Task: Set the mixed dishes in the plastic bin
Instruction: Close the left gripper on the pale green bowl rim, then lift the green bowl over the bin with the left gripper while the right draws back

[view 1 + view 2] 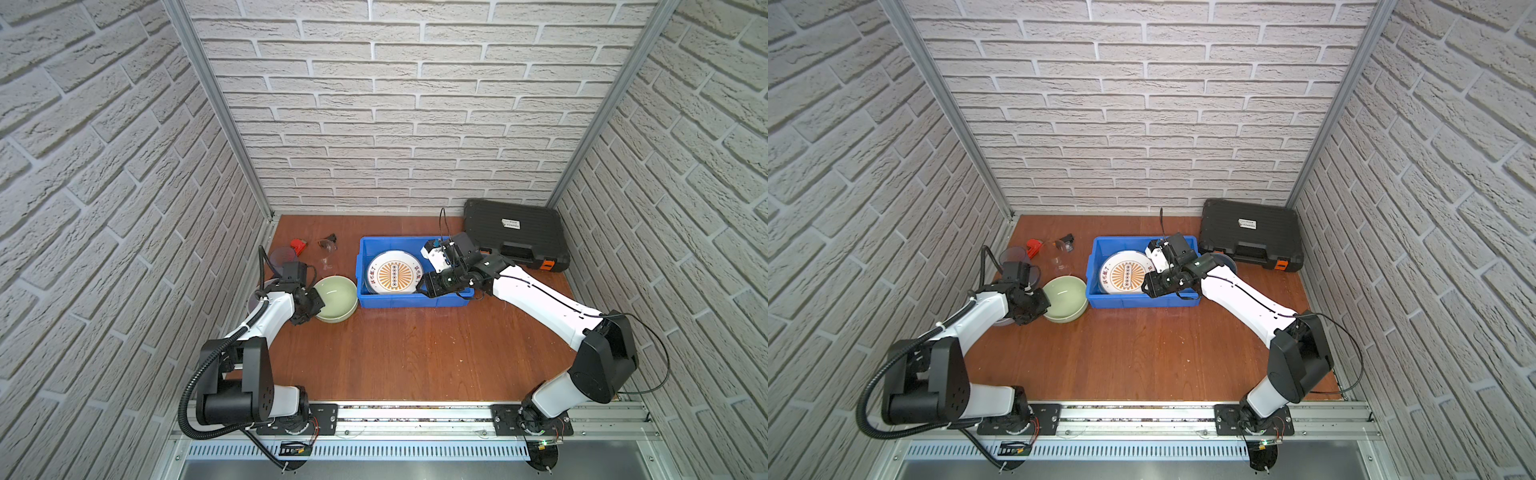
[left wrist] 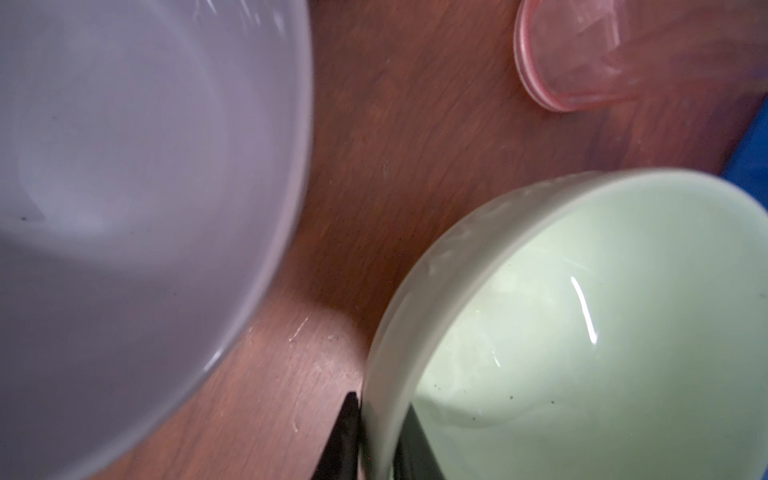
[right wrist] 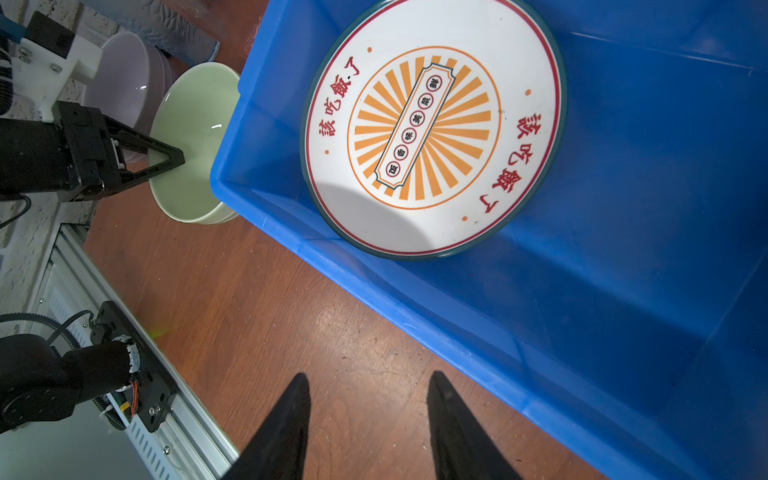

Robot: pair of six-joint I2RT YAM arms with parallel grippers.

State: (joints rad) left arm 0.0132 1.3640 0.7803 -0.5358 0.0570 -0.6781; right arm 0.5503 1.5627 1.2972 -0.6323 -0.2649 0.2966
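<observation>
In both top views the left arm hid most of the lavender bowl [image 2: 124,166]. The tumbler [image 2: 582,62] was blurred and cut off. The glossy green bowl [image 2: 602,332] stood on the desk [image 1: 415,357], just outside the bin [image 1: 411,301]. Only the wrist views showed the left jaws pinching its wall. The right jaws stood spread and empty above the desk, near the bin that held the sunburst plate [image 3: 436,124].

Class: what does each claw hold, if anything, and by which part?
Left claw pinches the pale green bowl by its rim; right claw holds nothing.
</observation>
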